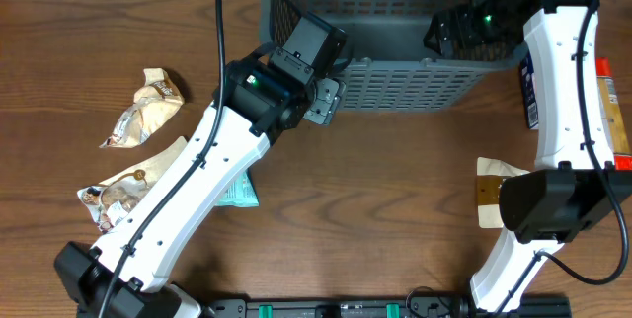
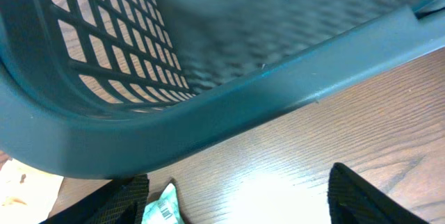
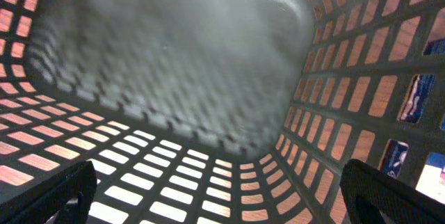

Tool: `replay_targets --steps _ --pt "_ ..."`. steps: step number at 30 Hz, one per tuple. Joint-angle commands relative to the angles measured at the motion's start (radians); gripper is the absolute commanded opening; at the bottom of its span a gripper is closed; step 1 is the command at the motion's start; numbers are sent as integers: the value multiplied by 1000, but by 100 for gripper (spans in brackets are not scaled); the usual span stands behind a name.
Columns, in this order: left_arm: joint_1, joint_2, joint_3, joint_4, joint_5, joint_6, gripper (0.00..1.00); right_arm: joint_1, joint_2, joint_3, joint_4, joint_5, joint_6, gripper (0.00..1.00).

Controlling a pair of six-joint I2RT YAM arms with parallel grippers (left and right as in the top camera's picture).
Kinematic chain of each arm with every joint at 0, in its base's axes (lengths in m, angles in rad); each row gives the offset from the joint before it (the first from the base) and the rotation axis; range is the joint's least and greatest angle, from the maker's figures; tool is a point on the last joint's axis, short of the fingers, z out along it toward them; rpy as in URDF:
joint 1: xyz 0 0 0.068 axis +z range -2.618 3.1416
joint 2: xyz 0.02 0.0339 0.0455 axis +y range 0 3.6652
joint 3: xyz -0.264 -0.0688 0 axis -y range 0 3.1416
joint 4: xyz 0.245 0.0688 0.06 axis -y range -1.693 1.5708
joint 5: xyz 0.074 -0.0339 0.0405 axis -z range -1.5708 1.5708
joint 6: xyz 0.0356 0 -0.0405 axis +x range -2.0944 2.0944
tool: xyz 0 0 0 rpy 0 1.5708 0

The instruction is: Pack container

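The container, a dark grey lattice basket, stands at the top centre of the table. My left gripper hovers just outside its front left corner. In the left wrist view the left gripper is open over bare wood below the container's thick rim, with nothing between its fingers. My right gripper reaches into the container at its right end. In the right wrist view the right gripper is wide open and empty over the lattice wall, and the container's solid floor looks bare.
Two crumpled beige packets lie at the left. A teal packet lies under the left arm, and its corner shows by the left finger. A blue packet, an orange one and a cream one lie at the right.
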State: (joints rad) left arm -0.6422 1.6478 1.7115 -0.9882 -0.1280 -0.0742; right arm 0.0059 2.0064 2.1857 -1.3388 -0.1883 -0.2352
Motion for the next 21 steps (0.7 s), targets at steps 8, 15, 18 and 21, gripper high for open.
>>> replay_targets --steps 8,15,18,21 --pt "7 8 0 -7 -15 3 83 -5 7 103 2 -192 3 99" --pt "-13 -15 0 -47 -15 3 89 -5 6 269 -21 -291 44 99" --pt "-32 -50 0 -50 -15 3 90 -5 5 383 -50 -291 60 99" --pt "-47 -100 0 -47 -15 3 92 -6 -3 513 -92 -270 72 99"
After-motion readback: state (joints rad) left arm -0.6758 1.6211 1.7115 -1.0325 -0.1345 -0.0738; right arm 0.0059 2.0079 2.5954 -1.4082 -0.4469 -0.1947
